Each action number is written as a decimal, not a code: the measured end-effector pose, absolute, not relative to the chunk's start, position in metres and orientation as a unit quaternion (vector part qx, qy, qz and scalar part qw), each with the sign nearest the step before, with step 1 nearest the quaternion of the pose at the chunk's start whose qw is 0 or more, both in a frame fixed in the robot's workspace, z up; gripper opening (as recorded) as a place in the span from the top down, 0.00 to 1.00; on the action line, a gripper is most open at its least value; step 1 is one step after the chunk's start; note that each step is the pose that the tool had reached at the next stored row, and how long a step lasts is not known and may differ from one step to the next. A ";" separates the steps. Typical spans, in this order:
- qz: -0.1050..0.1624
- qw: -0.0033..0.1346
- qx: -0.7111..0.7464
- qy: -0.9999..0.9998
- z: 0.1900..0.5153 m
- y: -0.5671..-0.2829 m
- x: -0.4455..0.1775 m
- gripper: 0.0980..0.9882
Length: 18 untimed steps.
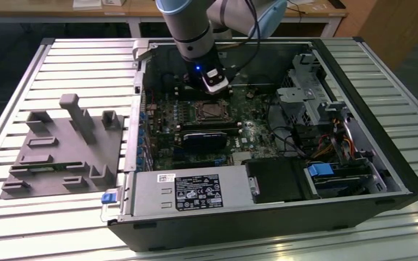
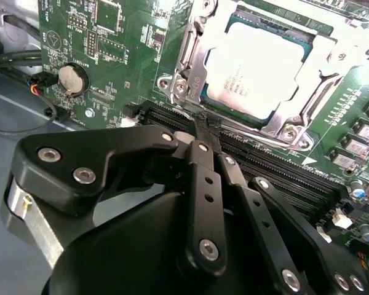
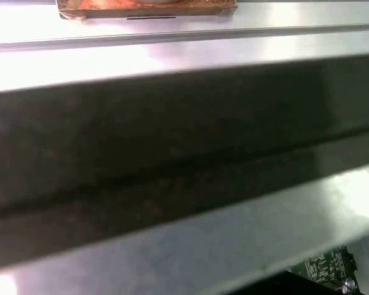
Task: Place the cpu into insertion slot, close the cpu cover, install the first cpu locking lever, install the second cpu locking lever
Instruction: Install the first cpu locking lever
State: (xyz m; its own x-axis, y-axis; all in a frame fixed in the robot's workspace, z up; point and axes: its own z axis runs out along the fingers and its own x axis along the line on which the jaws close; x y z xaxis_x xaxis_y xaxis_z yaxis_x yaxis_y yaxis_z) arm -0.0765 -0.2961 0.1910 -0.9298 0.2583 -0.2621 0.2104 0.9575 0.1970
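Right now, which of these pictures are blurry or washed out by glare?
Second wrist view: glare whitens the top of the cpu, while the gripper close to the lens is dark. First wrist view: soft and smeared, with a dark band between overexposed bright bands. Exterior view: sharp, with light reflecting off the slats of the table.

I observed an open computer case (image 1: pixel 267 223) on a slatted metal table (image 1: pixel 85 60). A silver power supply (image 1: pixel 194 193) lay inside along one wall. A grey moulded fixture (image 1: pixel 56 157) lay beside the case, at the exterior view's left. In the second wrist view, a coin battery (image 2: pixel 72 78) sat on the green circuit board (image 2: pixel 111 55), near black memory slots (image 2: pixel 283 172).
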 end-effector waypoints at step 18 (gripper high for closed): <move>0.083 0.144 0.123 0.978 0.189 -0.301 -0.074 1.00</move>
State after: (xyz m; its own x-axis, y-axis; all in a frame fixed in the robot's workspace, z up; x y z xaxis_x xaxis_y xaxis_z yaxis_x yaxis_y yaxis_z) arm -0.0744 -0.3011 0.1886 -0.9283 0.2639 -0.2621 0.2156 0.9560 0.1987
